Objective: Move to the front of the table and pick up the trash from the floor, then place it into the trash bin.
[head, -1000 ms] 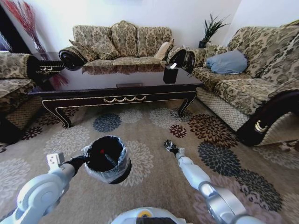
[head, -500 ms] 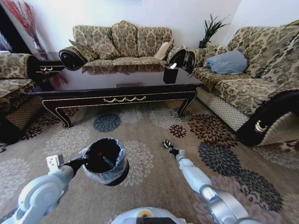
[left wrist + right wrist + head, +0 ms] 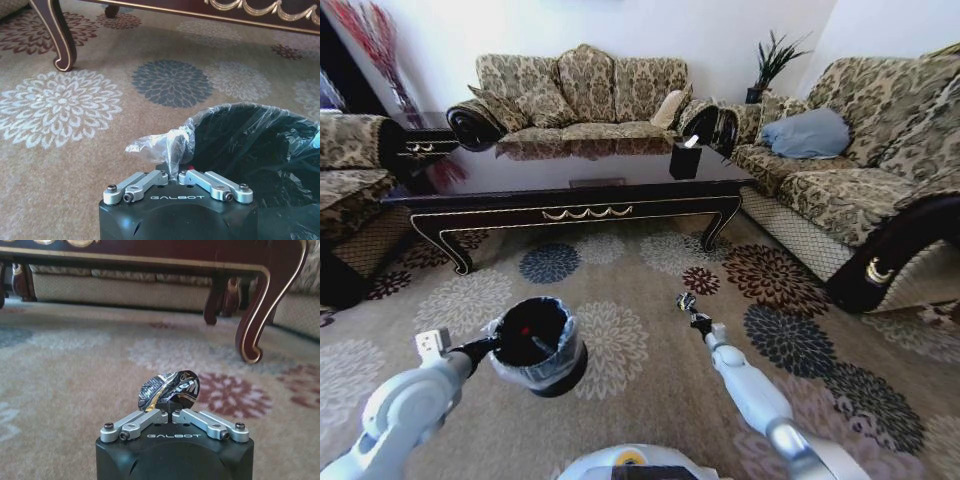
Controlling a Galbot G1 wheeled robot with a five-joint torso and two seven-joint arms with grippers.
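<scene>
Table (image 3: 570, 190), long, low, glossy dark top, gold scroll on apron; stands on flowered carpet (image 3: 640, 290) before the sofa (image 3: 585, 95). Black square box (image 3: 684, 158) on the table's right end. Trash bin (image 3: 533, 345), round, black, grey bag liner; carried in front of the table, nearer the robot; small red bit inside. Left claw (image 3: 174, 176), fingers pinched together on the bin's liner rim. Right claw (image 3: 173, 412), right of the bin, clamped on a crumpled dark shiny wrapper (image 3: 169, 389), held clear of the carpet.

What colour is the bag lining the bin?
Translucent grey over the black bin, clearest in the left wrist view, where the left gripper pinches it.
</scene>
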